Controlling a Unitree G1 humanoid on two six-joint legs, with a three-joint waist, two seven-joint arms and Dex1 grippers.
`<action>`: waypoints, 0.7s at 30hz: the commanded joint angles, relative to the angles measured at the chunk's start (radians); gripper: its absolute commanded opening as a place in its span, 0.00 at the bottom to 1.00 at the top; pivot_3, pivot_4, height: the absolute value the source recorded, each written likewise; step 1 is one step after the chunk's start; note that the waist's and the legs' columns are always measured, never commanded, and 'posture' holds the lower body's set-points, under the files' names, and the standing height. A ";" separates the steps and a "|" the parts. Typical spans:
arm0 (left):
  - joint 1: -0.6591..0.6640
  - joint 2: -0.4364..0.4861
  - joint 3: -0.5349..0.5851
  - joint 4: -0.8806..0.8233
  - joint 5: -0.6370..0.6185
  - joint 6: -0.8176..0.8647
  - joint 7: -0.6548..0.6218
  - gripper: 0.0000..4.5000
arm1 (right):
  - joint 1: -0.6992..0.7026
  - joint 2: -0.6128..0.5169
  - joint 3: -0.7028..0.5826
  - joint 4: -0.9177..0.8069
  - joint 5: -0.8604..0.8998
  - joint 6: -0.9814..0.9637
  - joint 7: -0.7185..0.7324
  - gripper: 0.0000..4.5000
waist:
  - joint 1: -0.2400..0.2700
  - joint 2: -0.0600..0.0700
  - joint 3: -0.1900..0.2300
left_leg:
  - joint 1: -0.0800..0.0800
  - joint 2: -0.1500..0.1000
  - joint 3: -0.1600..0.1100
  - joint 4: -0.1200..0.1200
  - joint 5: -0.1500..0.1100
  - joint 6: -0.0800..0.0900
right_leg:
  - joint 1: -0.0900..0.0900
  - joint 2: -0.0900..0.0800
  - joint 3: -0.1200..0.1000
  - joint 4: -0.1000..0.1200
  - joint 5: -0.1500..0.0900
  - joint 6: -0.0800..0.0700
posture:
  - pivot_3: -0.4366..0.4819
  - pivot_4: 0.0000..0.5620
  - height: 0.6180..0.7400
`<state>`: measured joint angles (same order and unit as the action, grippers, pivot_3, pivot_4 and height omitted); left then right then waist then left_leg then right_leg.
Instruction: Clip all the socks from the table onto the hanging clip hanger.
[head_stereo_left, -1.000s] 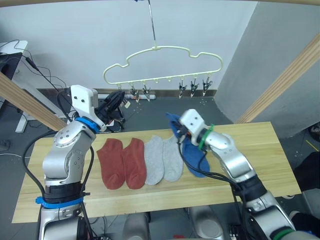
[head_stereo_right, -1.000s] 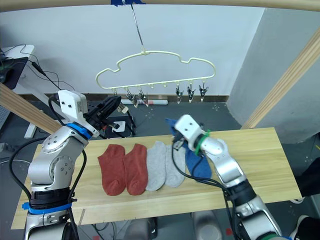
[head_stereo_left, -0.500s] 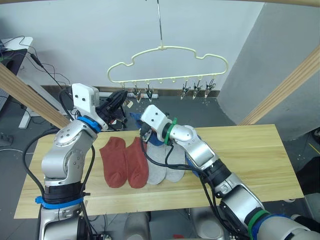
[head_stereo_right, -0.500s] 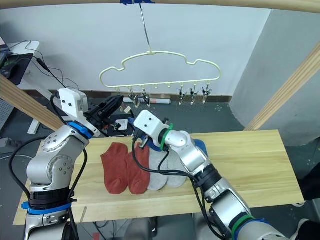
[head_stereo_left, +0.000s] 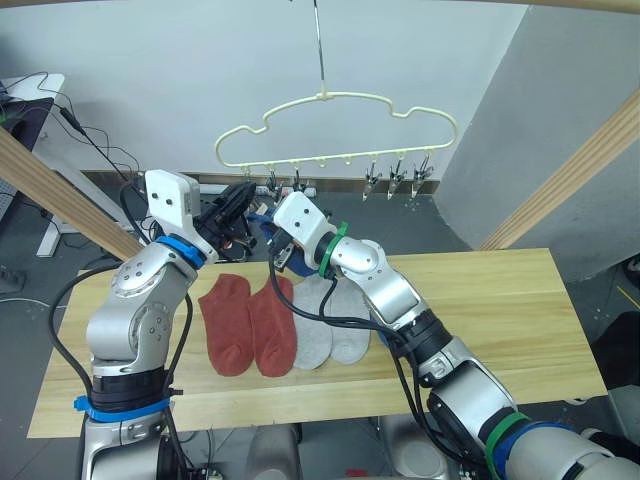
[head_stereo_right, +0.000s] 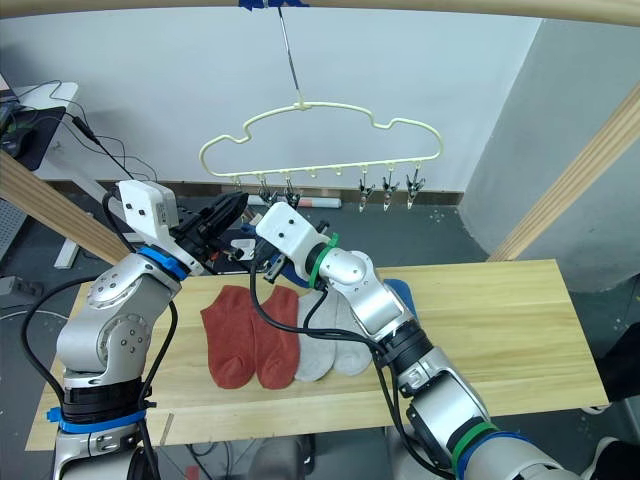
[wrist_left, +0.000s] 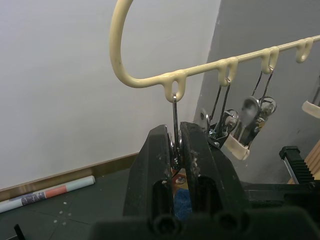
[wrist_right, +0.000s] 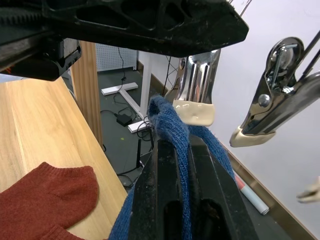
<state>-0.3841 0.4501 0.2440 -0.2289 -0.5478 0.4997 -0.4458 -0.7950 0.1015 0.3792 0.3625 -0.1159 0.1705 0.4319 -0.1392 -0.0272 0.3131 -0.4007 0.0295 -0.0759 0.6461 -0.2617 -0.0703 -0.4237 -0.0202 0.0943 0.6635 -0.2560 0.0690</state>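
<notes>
The left gripper squeezed the end metal clip of the pale cream wire clip hanger, apparently to open it, while the right gripper, clamped on a blue knit sock, offered its cuff just below that clip, the sock hanging lengthwise downward above the light wooden plank table.

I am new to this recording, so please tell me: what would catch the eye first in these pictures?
Above the table hangs the pale clip hanger. Just below its left end the two grippers meet: the left gripper squeezes the endmost clip, and the right gripper lifts a blue sock to it. On the table lie two rust-red socks and two grey socks in a row.
</notes>
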 joint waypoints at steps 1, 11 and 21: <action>0.015 -0.006 0.007 -0.043 -0.021 0.010 0.002 0.00 | -0.014 0.027 -0.012 -0.025 0.010 -0.026 -0.011 0.00 | 0.000 0.000 0.000 | 0.000 0.000 0.000 0.000 0.000 0.000 | 0.000 0.000 0.000 0.000 0.000 0.000 | 0.32 0.52 1.00; 0.029 -0.012 0.027 -0.051 -0.035 0.038 0.019 0.62 | -0.015 0.039 -0.017 -0.022 0.009 -0.029 -0.009 0.00 | 0.000 0.000 0.000 | 0.000 0.000 0.000 0.000 0.000 0.000 | 0.000 0.000 0.000 0.000 0.000 0.000 | 0.32 0.52 1.00; 0.053 0.024 0.055 -0.071 -0.088 0.089 0.004 0.88 | -0.016 0.048 -0.019 -0.017 0.012 -0.028 -0.007 0.00 | 0.000 0.000 0.000 | 0.000 0.000 0.000 0.000 0.000 0.000 | 0.000 0.000 0.000 0.001 0.000 0.000 | 0.32 0.52 1.00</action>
<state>-0.3321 0.4596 0.2742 -0.2471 -0.6185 0.5899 -0.4306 -0.7950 0.1277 0.3718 0.3660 -0.1155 0.1629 0.4304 -0.1394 -0.0273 0.3131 -0.4007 0.0297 -0.0762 0.6462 -0.2617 -0.0703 -0.4239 -0.0202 0.0938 0.6642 -0.2559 0.0689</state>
